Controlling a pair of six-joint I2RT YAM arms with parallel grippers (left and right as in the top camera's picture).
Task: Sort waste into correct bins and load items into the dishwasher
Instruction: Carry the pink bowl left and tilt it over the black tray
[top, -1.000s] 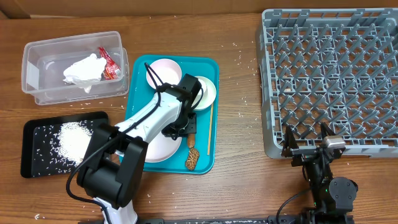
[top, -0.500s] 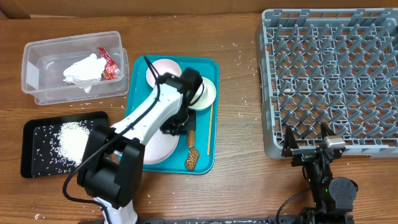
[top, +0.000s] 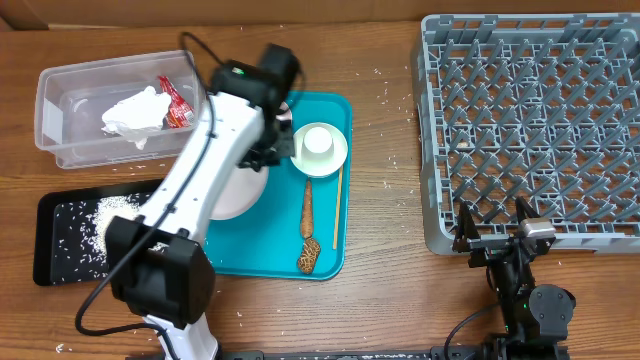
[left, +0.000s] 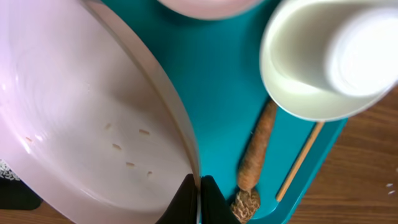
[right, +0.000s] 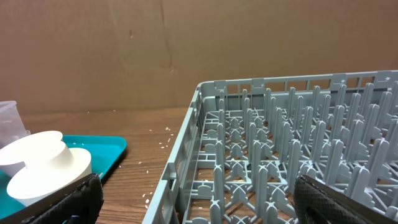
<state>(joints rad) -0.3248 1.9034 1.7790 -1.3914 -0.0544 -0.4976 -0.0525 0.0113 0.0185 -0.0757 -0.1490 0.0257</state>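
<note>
My left gripper (top: 268, 152) is shut on the rim of the large pale pink plate (top: 236, 188) and holds it tilted above the left side of the teal tray (top: 330, 262). In the left wrist view the jaws (left: 199, 194) pinch the plate's edge (left: 81, 118), and a few rice grains stick to the plate. A white cup on a small plate (top: 318, 146), a long brown scrap (top: 307, 208), a lumpy scrap (top: 309, 257) and a wooden stick (top: 339, 193) lie on the tray. My right gripper (top: 495, 232) is open and empty at the grey dish rack's (top: 540, 110) front edge.
A clear tub (top: 60, 135) at the back left holds the napkin (top: 133, 110) and a red wrapper (top: 176, 100). A black tray (top: 55, 245) with rice (top: 105, 207) lies at the front left. Rice grains are scattered on the table. Another plate is mostly hidden under the left arm.
My left arm has lifted the large plate off the tray and swung it back and to the left, tilting it. The right arm has not moved.
</note>
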